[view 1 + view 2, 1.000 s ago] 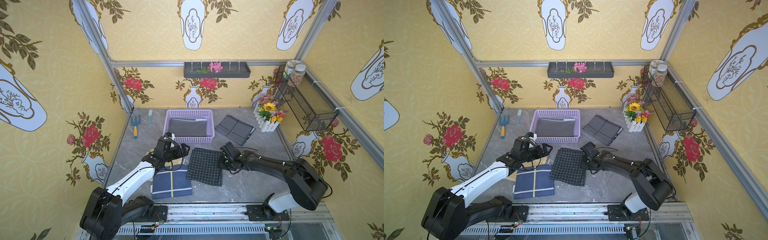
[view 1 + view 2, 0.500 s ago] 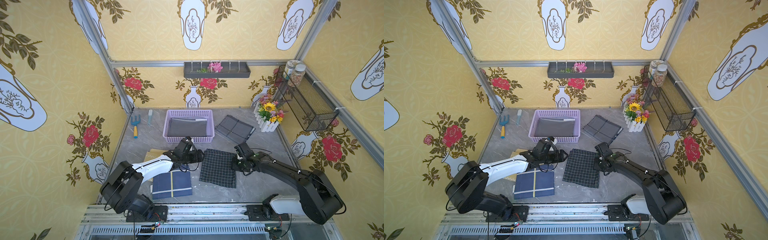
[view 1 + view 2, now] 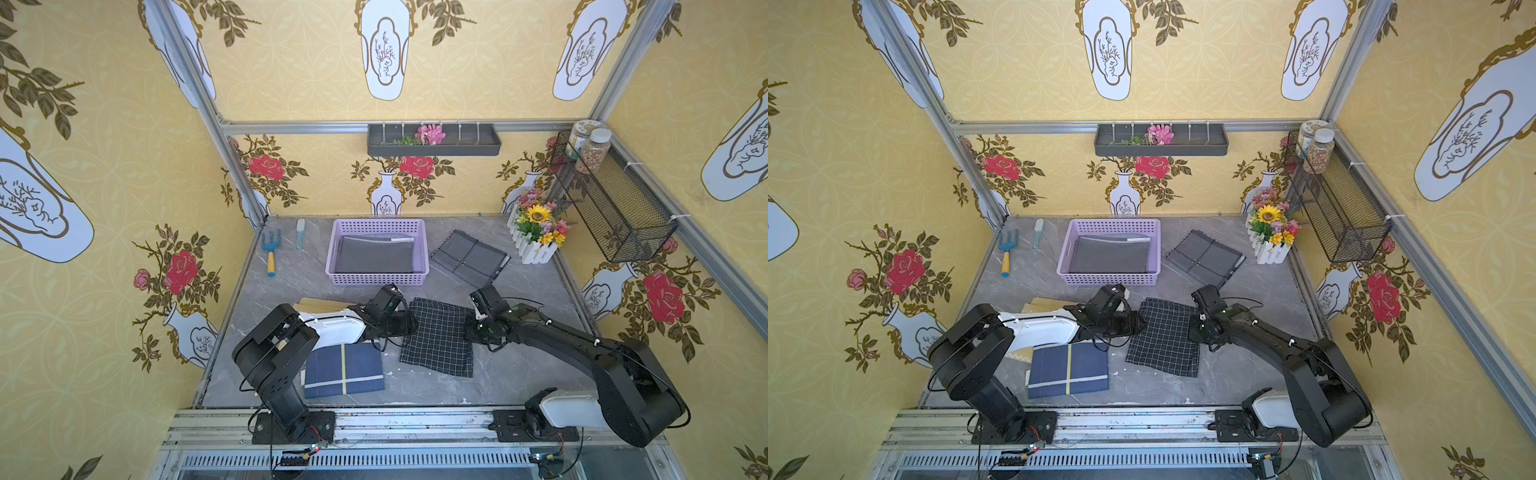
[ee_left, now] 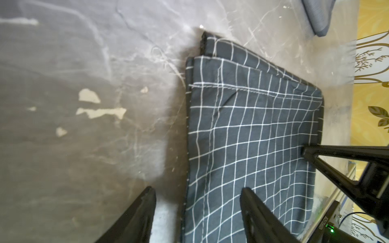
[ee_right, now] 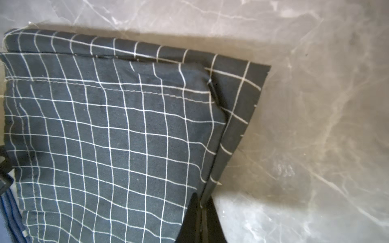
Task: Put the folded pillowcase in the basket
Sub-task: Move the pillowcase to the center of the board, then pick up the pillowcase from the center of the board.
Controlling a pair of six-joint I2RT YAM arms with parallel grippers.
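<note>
The folded pillowcase (image 3: pixel 438 336) (image 3: pixel 1165 336), black with a white grid, lies flat mid-table in both top views. My left gripper (image 3: pixel 409 324) (image 4: pixel 197 190) is low at its left edge and open. One of its fingers (image 4: pixel 252 210) is over the cloth (image 4: pixel 252 126) and the other over bare table. My right gripper (image 3: pixel 471 328) (image 5: pixel 203 197) is shut on the pillowcase's right edge (image 5: pixel 115 136). The lilac basket (image 3: pixel 376 226) (image 3: pixel 1111 226) stands behind, holding a grey folded cloth (image 3: pixel 376 255).
A navy folded cloth with a yellow stripe (image 3: pixel 345 370) lies front left, and a tan sheet (image 3: pixel 320 305) lies under my left arm. A grey checked cloth (image 3: pixel 469 257) and a flower box (image 3: pixel 536 237) are back right. A garden fork (image 3: pixel 271 253) and a brush (image 3: pixel 300 235) are back left.
My left arm swung right to the pillowcase's left edge and its jaws narrowed. My right gripper, still shut, drew the pillowcase a little to the right.
</note>
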